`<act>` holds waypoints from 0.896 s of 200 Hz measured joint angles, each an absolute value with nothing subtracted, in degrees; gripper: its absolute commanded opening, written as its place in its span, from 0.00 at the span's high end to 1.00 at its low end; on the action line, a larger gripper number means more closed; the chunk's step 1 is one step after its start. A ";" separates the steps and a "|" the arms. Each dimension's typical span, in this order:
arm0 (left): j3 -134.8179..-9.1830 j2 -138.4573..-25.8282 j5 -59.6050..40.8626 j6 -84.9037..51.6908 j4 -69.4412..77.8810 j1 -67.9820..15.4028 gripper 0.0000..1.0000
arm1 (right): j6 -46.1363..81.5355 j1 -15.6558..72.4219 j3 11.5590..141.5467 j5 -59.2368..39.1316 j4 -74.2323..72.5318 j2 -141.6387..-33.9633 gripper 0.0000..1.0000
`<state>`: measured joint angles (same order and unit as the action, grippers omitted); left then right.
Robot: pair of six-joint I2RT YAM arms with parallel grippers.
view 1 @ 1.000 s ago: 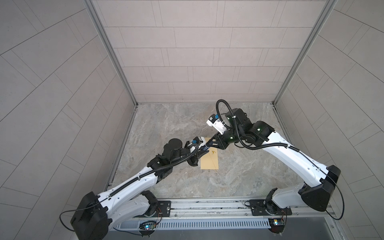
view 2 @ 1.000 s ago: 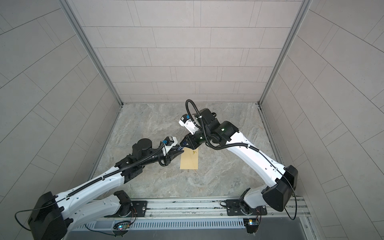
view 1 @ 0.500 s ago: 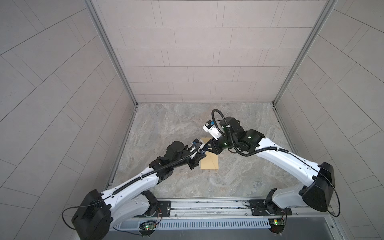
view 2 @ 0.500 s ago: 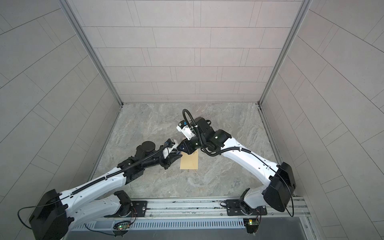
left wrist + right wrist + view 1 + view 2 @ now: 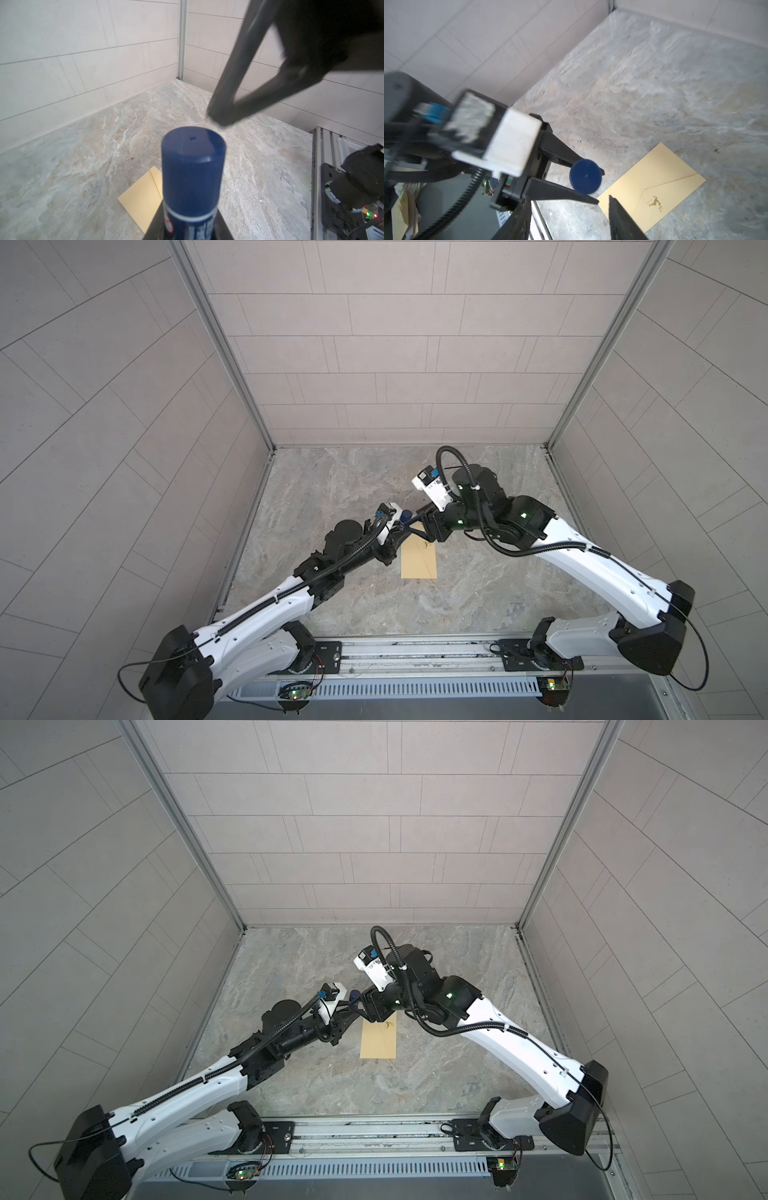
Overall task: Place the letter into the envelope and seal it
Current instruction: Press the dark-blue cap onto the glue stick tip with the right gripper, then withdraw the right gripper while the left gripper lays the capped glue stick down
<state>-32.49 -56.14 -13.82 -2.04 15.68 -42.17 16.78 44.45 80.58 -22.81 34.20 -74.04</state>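
Grips a blue capped tube (image 5: 193, 170), by its look a glue stick, in the left gripper (image 5: 591, 184): fingers (image 5: 560, 190) closed on the body from both sides, cap end jutting free past the tips. Holds the right gripper (image 5: 420, 519) just beside that cap, its fingers (image 5: 618, 216) spread apart with nothing between them, and not touching the tube as far as the wrist views show.

Finds the envelope (image 5: 419, 562) flat on the surface (image 5: 332, 489), below both sets of fingers and apart from them, flap folded down with a small gold emblem near its point; cannot tell whether glued. Finds no letter in any view, so cannot say whether already inside.

Judged: about to draw the open right gripper away, leaving the cap on the tube.

- Brushing the round cap on the way out could twist the tube in the left fingers, with only two narrow faces pinching a smooth cylinder.
- Catching the cap against a weak left grip could drag the whole tube out and drop it onto the envelope.
- Knocking finger against finger seems likely too, given how close the two pairs stand.
- Sealing with the letter outside would spoil the task, so check first.
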 measured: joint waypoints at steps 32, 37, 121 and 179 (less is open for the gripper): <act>-34.89 -56.07 -7.20 -7.66 4.99 -42.17 1.00 | 15.66 43.18 79.37 -17.69 31.00 -65.30 0.30; -35.86 -56.36 -6.09 -8.56 2.50 -42.17 1.00 | 15.59 42.89 78.83 -16.99 30.50 -64.07 0.29; -51.59 -79.11 2.13 -22.37 -24.75 -40.71 1.00 | 15.25 36.62 67.72 -11.70 29.39 -58.48 0.27; -52.49 -90.50 1.85 -29.54 -27.31 -38.39 0.89 | 15.33 33.06 62.96 -11.44 29.17 -55.88 0.27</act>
